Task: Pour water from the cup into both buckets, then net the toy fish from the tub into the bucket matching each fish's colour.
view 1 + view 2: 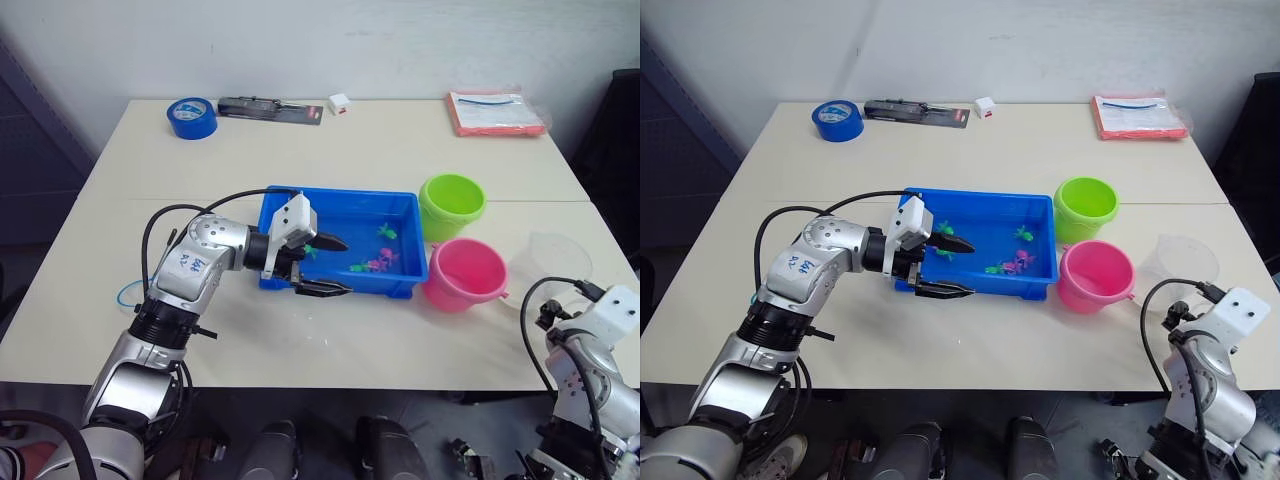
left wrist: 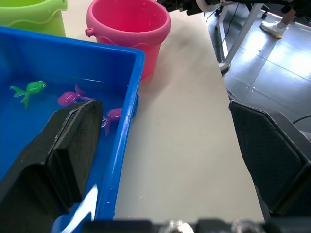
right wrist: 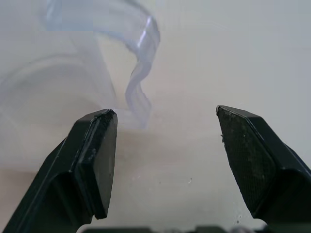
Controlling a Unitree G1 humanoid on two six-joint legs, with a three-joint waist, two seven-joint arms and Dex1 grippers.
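My left hand (image 1: 328, 266) is spread wide over the near left corner of the tub (image 1: 340, 202): one finger reaches in over the water, the other hangs outside the near wall, above the surface (image 1: 400, 150). It grips nothing. In the left wrist view the inner finger (image 2: 73, 141) sits just inside the blue wall, with a pink fish (image 2: 112, 116) right beside its tip, another pink one (image 2: 69, 97) a little farther in, and a green fish (image 2: 30, 89) beyond that.

From the head camera I see most of the fish (image 1: 377, 262) clustered toward the tub's right half, green and pink mixed, all in the water. One green fish (image 1: 387, 232) floats apart from the rest, nearer the far right corner.

The green bucket (image 1: 452, 205) stands just off the tub's right end, and the pink bucket (image 1: 464, 274) stands in front of it, close to the tub's near right corner. I cannot tell whether the two buckets touch.

The cup (image 1: 550, 262) sits on the surface to the right of the pink bucket, upright. My right hand (image 3: 165, 155) is open too, holding nothing; its wrist view shows the cup's clear handle (image 3: 141, 73) just ahead of the gap between the fingers.

At the far edge lie a blue tape roll (image 1: 192, 118), a dark flat tool pack (image 1: 270, 109), a small white block (image 1: 339, 103) and an orange packet (image 1: 497, 113).
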